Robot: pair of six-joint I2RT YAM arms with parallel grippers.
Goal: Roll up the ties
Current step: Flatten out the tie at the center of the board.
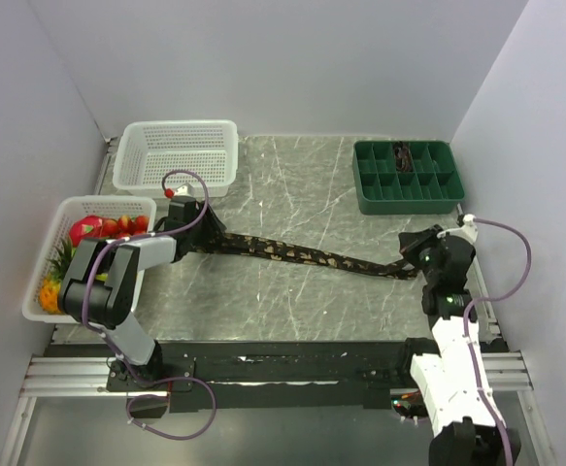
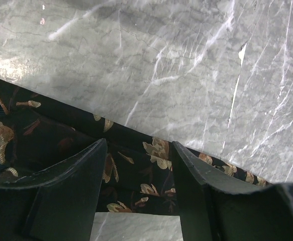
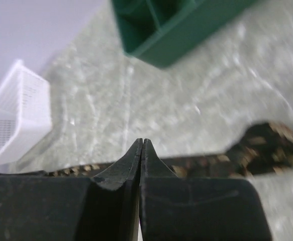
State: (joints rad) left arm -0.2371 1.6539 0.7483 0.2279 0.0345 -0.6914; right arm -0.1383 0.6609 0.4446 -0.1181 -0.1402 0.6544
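One tie (image 1: 302,255), dark with a tan leaf pattern, lies stretched flat across the marble table from left to right. My left gripper (image 1: 190,228) is at its wide left end. In the left wrist view the gripper (image 2: 139,143) is open, its fingers straddling the tie (image 2: 136,170) without closing on it. My right gripper (image 1: 420,254) is at the narrow right end. In the right wrist view it (image 3: 142,141) is shut with nothing seen between the jaws. The tie (image 3: 259,148) runs behind the fingers, its end folded over at the right.
An empty white basket (image 1: 178,155) stands at the back left. A second white basket (image 1: 45,282) with toy fruit is at the left edge. A green divided tray (image 1: 406,189) sits at the back right with a dark item (image 1: 402,150) in one compartment.
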